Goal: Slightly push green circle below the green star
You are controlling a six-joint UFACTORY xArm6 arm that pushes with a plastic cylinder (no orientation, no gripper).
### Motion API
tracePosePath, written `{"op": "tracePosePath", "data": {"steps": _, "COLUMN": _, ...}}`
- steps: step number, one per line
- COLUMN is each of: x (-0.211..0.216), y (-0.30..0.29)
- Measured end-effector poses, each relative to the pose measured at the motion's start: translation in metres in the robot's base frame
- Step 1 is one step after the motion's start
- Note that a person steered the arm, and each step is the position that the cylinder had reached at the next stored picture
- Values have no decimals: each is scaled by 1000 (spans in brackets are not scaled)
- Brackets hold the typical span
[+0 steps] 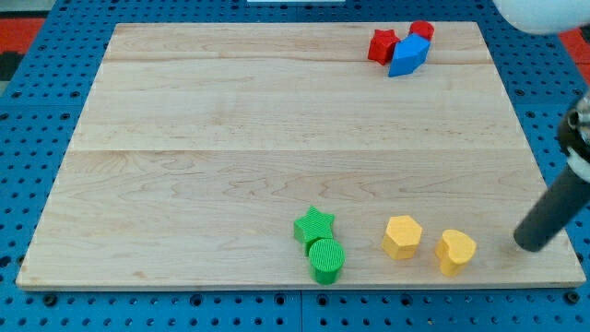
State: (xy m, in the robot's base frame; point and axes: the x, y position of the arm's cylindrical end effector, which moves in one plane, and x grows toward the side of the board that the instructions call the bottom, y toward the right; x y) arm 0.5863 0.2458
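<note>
The green circle lies near the board's bottom edge, touching the green star just above and to its left. My tip rests on the board at the view's lower right, far to the right of both green blocks and to the right of the yellow heart-like block.
A yellow hexagon sits between the green blocks and the yellow heart-like block. At the view's top right, a red star, a blue block and a red round block cluster together. The wooden board lies on a blue pegboard.
</note>
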Motion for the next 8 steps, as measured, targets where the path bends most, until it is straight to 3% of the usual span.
{"op": "tracePosePath", "data": {"steps": 3, "x": 14, "y": -132}}
{"op": "tracePosePath", "data": {"steps": 5, "x": 12, "y": -58}}
{"op": "tracePosePath", "data": {"steps": 6, "x": 25, "y": -77}}
{"op": "tracePosePath", "data": {"steps": 8, "x": 17, "y": -184}}
